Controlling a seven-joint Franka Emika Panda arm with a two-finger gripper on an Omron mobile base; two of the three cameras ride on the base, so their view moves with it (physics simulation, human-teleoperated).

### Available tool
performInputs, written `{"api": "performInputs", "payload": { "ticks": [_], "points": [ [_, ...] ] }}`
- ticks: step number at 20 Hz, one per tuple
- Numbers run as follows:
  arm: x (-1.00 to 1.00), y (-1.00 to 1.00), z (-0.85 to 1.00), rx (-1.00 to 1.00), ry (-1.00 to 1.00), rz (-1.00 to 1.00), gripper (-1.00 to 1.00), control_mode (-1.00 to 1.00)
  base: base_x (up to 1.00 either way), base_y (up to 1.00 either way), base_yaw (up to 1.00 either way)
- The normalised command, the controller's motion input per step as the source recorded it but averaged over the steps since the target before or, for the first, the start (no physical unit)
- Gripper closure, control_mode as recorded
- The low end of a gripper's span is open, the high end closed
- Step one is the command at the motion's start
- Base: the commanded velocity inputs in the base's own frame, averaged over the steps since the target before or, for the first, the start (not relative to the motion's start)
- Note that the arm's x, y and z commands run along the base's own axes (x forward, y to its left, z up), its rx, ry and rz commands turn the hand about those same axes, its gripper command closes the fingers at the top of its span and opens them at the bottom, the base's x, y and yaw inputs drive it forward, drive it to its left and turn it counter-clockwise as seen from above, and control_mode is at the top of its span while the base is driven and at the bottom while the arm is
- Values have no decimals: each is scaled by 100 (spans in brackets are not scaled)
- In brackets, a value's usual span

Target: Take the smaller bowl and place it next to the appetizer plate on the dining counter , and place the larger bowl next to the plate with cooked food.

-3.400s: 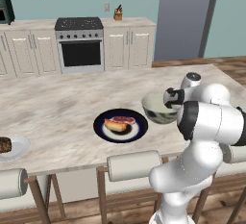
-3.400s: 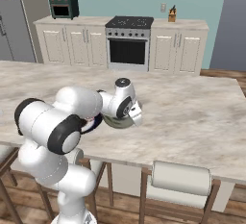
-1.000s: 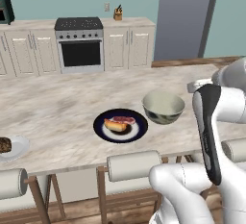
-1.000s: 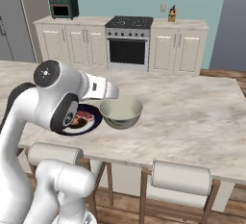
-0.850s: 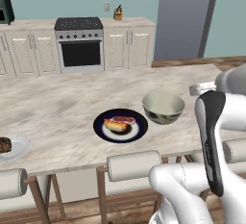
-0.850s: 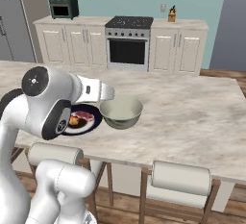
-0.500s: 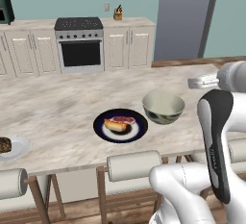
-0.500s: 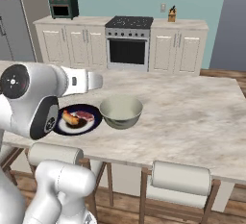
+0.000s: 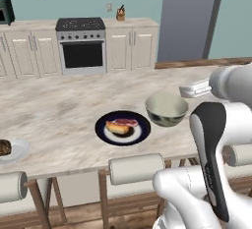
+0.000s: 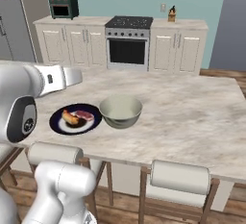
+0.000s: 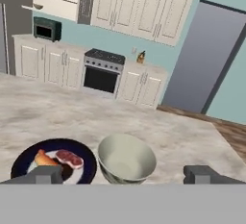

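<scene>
The larger bowl (image 9: 166, 108) sits on the counter (image 9: 59, 110), just beside the plate with cooked food (image 9: 122, 127). In the left base view the bowl is to the right of the plate. The appetizer plate (image 9: 11, 150) is far off to the left, near the counter's front edge. Stools (image 9: 136, 169) stand in front of the counter. Behind it, across the room, a stove (image 9: 81, 45) stands between cabinets (image 9: 132, 47). In the hand view the tool (image 11: 124, 175) is above the counter's near side, with the bowl (image 11: 126, 159) and plate (image 11: 53, 162) in front of it
</scene>
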Motion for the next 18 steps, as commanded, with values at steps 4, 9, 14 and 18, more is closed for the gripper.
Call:
{"api": "performInputs", "payload": {
  "ticks": [4, 9, 14, 18],
  "points": [
    [0, 0, 0, 0, 0, 0, -100, 100, -57, -29, 2],
    [0, 0, 0, 0, 0, 0, -100, 100, -99, 6, 19],
    [0, 0, 0, 0, 0, 0, -100, 100, -46, 88, 14],
    [0, 0, 0, 0, 0, 0, -100, 100, 0, 100, 10]
  ]
}}
